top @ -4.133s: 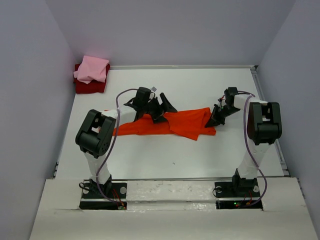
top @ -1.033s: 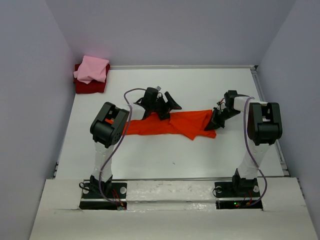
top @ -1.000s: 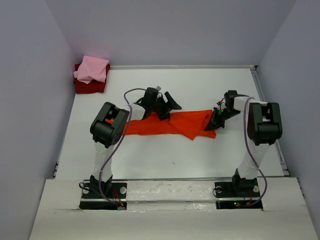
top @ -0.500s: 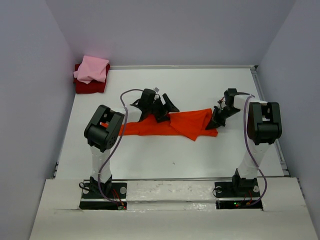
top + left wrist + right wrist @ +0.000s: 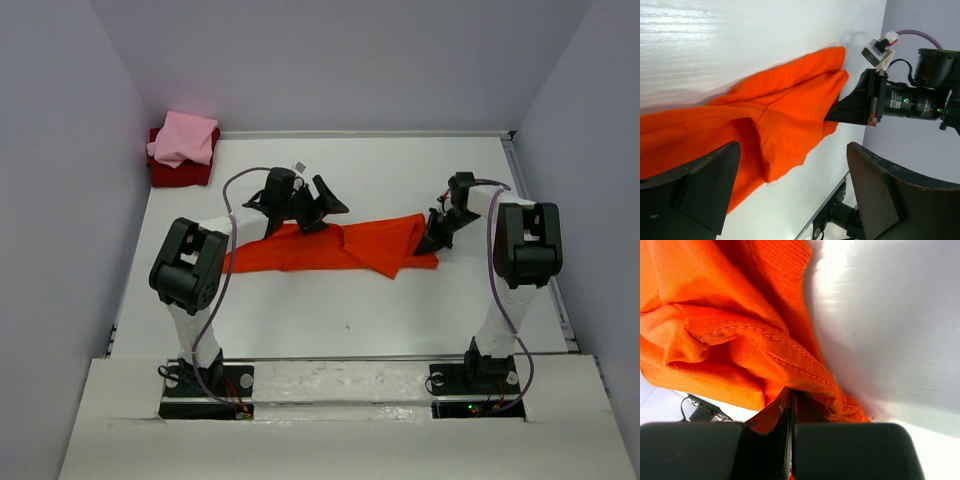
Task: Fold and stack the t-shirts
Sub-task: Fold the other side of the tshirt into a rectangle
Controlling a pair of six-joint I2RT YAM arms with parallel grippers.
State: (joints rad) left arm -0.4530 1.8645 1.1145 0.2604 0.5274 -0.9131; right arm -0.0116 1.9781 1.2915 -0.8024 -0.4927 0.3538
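Top view: illumination is bright, even and diffuse, and comes from overhead. The table point(image 5: 350, 310) reads as uniform white. Shadows beneath the arms are short and soft-edged. Focus is uniform, and the table edges render straight towards the frame borders.

Left wrist view: streaked glare runs across the table surface at upper left. The fingers point(image 5: 700, 192) of the left gripper point(image 5: 792, 160) are dark, underexposed and slightly soft.

Right wrist view: glare washes the table to near white at upper right. The orange-red t-shirt point(image 5: 715, 315) is strongly saturated, with its stitching in sharp focus. The right gripper point(image 5: 791, 415) at the bottom edge is black and blurred.
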